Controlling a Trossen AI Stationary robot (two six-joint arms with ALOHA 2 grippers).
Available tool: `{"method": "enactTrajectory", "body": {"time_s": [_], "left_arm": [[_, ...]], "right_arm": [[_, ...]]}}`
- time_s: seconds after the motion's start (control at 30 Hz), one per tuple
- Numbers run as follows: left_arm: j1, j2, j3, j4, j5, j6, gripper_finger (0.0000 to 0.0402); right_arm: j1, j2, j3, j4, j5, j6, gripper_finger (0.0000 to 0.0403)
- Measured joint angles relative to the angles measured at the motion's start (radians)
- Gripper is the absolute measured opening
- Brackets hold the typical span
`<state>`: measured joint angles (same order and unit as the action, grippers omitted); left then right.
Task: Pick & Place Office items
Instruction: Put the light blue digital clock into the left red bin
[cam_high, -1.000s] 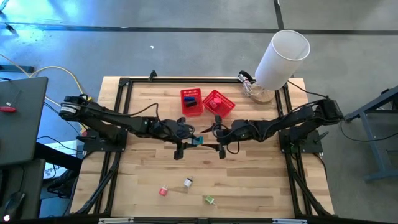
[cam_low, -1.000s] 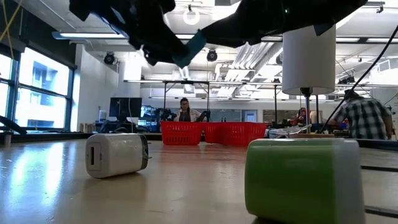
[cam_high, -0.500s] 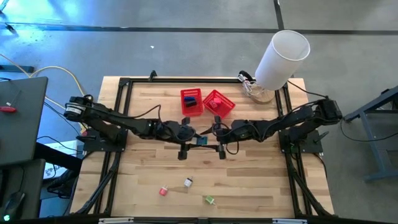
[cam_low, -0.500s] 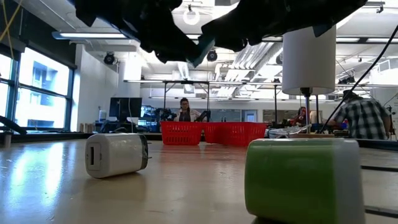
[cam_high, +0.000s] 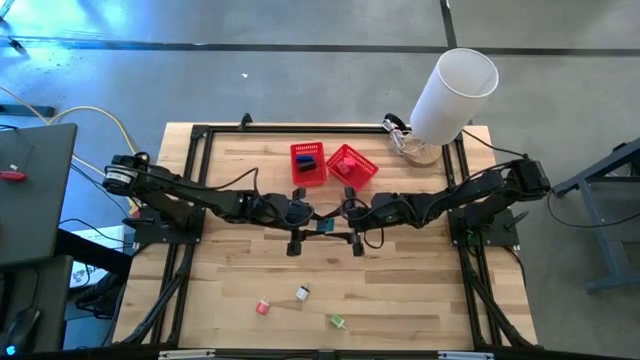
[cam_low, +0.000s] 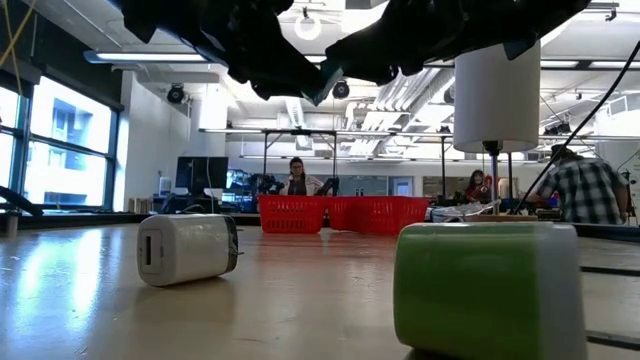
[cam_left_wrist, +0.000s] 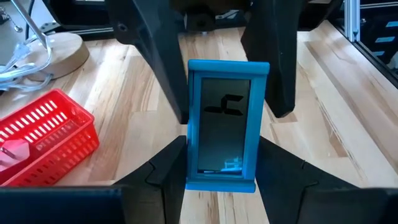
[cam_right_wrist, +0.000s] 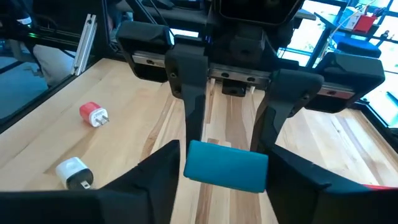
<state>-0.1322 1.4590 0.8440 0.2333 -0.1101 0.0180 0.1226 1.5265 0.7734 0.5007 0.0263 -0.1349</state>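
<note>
So we've got the teal item (cam_left_wrist: 227, 124) up in the air over the middle of the tabletop, clamped in our left gripper (cam_high: 305, 219). Our right gripper (cam_high: 348, 216) faces it with its fingers (cam_left_wrist: 268, 56) spread either side, not squeezing yet. Looks like a handoff, probably so the right arm can reach the red baskets (cam_high: 352, 163) near the far edge.
</note>
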Motion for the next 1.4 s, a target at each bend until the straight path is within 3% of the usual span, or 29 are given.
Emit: {"method": "enactTrajectory", "body": {"time_s": [0.2,0.93,1.23,1.4], "left_arm": [[0.000,0.000,0.000,-0.002,-0.001,0.002,0.0154],[0.015,0.000,0.000,-0.008,0.006,0.091,0.0159],[-0.001,0.000,0.000,-0.015,0.005,0.175,0.0262],[-0.007,0.000,0.000,-0.015,-0.106,0.210,0.0305]], "right_arm": [[-0.001,0.000,0.000,-0.010,-0.001,-0.030,0.0147],[0.000,0.000,0.000,-0.021,0.049,-0.061,0.0148],[0.000,0.000,0.000,-0.032,0.046,-0.047,0.0148],[-0.003,-0.020,0.000,-0.046,0.079,0.099,0.0148]]}}
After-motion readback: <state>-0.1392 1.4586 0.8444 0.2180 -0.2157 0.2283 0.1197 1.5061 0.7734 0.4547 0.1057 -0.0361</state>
